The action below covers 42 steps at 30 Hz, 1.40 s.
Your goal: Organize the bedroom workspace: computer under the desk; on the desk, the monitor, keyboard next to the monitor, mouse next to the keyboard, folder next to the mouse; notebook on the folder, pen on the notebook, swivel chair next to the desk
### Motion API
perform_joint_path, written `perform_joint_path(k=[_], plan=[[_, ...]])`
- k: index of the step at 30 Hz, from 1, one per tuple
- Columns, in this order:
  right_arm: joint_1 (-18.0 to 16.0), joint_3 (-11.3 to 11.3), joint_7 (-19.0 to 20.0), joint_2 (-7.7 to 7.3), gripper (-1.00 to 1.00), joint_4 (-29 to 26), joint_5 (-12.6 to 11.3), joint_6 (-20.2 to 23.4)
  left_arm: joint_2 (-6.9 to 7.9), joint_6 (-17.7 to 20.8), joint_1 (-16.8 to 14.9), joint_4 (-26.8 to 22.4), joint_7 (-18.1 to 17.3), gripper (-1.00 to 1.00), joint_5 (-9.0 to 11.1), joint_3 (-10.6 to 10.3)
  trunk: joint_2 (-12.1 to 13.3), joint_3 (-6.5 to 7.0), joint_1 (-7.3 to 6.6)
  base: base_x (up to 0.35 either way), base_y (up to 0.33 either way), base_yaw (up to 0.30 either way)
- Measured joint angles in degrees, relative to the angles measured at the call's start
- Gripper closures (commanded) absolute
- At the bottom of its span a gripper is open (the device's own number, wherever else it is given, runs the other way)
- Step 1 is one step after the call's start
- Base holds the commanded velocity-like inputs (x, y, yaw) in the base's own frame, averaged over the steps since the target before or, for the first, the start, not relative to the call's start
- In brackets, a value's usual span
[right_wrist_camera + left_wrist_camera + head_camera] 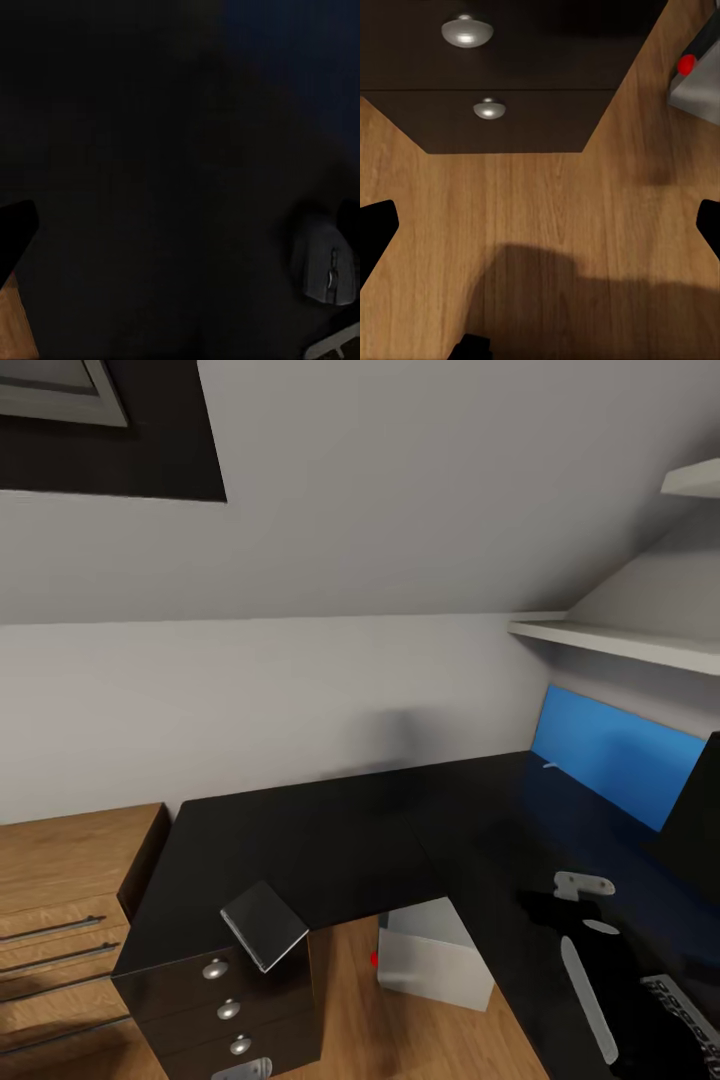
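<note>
Two wrist cameras show each gripper's fingers spread wide: the left gripper (540, 225) over wood floor (547, 225) before the desk (330, 840) drawers, the right gripper (180, 225) over the black top. Beside its fingertip lies the mouse (324, 262), dim; the computer (435, 955) sits half-hidden under the desk.

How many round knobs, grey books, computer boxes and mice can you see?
round silver knobs: 3
notebook: 1
computer: 1
mouse: 1
Total: 6
</note>
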Motion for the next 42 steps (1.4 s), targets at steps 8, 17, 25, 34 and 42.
perform_joint_path(k=[8, 17, 25, 34, 42], plan=[[0.07, 0.78, 0.16, 6.59, -1.00, 0.05, -0.25, -0.46, -0.08, 0.09, 0.00, 0.27, -0.02, -1.00, 0.00, -0.34, 0.42, 0.18, -0.23, 0.000, 0.000, 0.000], [5.43, 0.92, 0.00, 9.79, -1.00, 0.19, -0.10, -3.28, -0.07, 0.10, 0.01, 0.88, -0.10, -1.00, -0.01, -0.25, 0.42, 0.19, -0.21, -0.041, 0.012, 0.064], [11.02, 2.37, -0.11, 10.85, -1.00, 2.83, 0.30, -5.42, -0.10, 0.10, 0.02, 1.43, -0.09, -1.00, -0.05, -0.32, 0.42, 0.10, -0.20, -0.266, 0.170, 0.274], [12.05, 2.50, -0.23, 10.56, -1.00, 11.35, 1.06, -13.69, -0.11, 0.11, 0.01, 2.97, -0.09, -1.00, -0.07, -0.40, 0.42, -0.36, -0.20, -0.283, 0.196, 0.196], [13.44, 2.57, -0.31, 10.60, -1.00, 17.31, 5.95, -22.46, -0.10, 0.05, 0.00, 3.16, -0.02, -1.00, 0.01, -0.36, 0.42, -0.69, -0.22, -0.164, 0.080, 0.035]])
